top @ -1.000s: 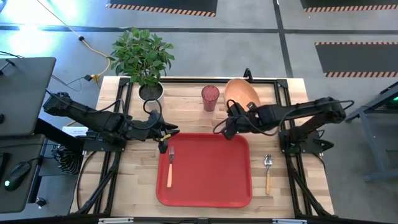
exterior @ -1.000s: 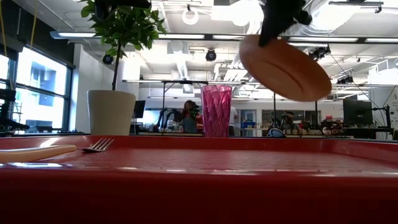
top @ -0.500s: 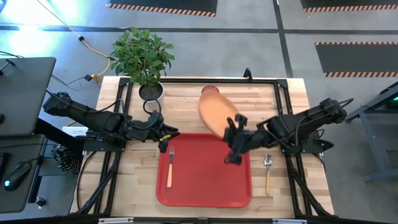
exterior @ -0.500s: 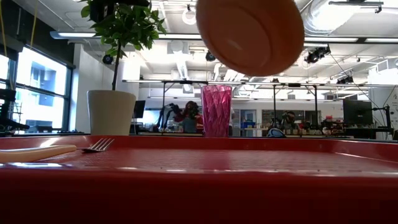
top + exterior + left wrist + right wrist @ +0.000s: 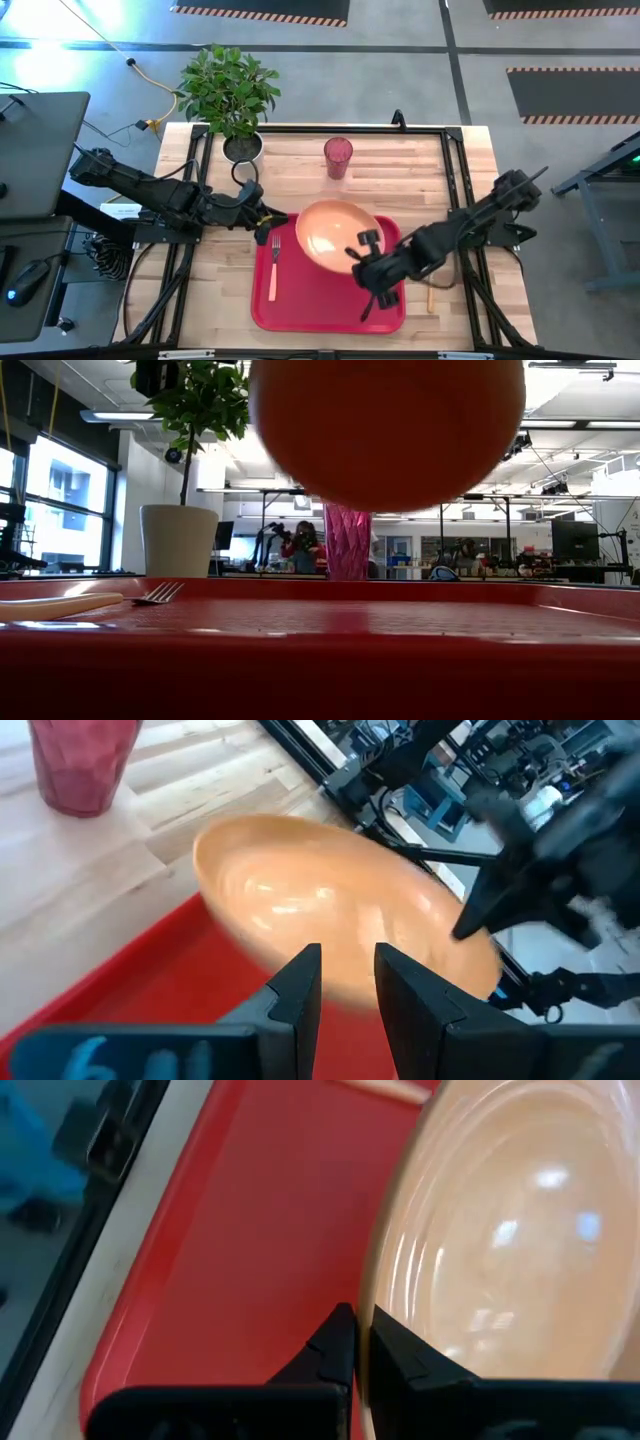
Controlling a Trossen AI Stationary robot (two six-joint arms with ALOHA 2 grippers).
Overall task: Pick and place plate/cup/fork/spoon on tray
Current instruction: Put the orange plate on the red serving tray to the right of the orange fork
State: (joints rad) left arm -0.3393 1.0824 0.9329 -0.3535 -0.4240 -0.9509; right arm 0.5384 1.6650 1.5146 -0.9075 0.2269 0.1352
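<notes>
We now have the plate (image 5: pixel 336 237) over the tray (image 5: pixel 300 310), swung in from the back of the worktop within the last second. Our right gripper (image 5: pixel 368 262) pinches its rim; it hangs above the tray floor, so lowering and release come next. Our left gripper (image 5: pixel 268 228), slightly spread, waits by the fork (image 5: pixel 273 268).

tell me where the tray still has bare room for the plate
The tray is bare right of the fork, across its middle and near edge; the plate, held by the right gripper, hangs over that stretch. The left strip is crowded: the fork lies there with the left gripper at its far end. The cup stands off the tray.
</notes>
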